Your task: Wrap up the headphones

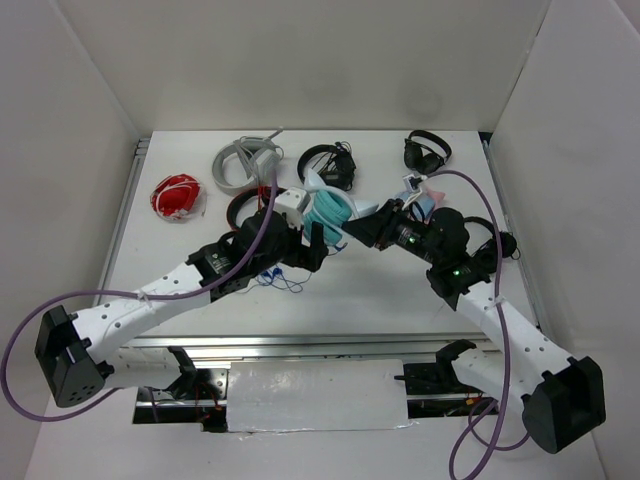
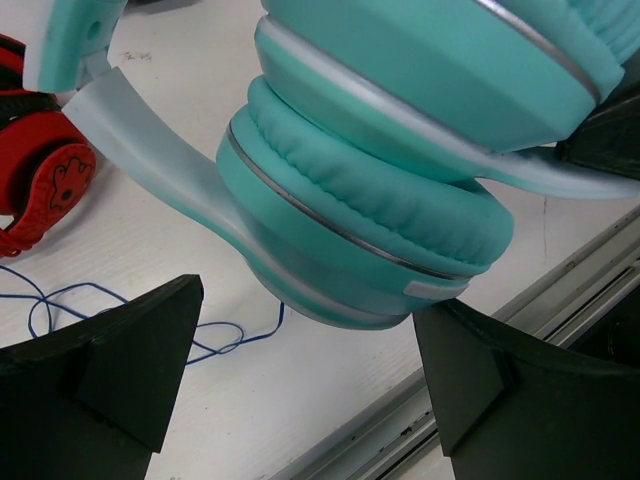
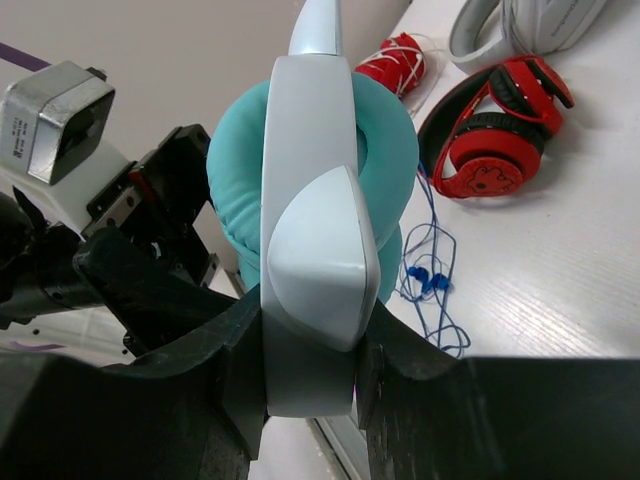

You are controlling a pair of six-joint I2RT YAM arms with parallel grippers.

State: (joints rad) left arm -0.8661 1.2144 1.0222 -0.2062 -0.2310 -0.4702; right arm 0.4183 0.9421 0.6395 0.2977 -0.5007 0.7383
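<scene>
Bare white tabletop (image 1: 390,295) in front of both arms; red-and-black plastic headphones (image 3: 495,135) lie near. Teal padded over-ear headphones (image 1: 330,212) with a white band are held upright mid-table, and a thin blue earbud cable (image 1: 283,280) lies loose beneath. Right gripper (image 3: 310,335) is clamped on the band. Left gripper (image 2: 310,300) reaches in, fingers wide apart either side of one cup, gripping nothing.

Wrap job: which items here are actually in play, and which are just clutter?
In play: teal headphones, right pincer shut on them, left pincer open beside them.
Clutter: red-and-black headphones, grey headphones, black headphones, red bundle, blue earbuds.
</scene>
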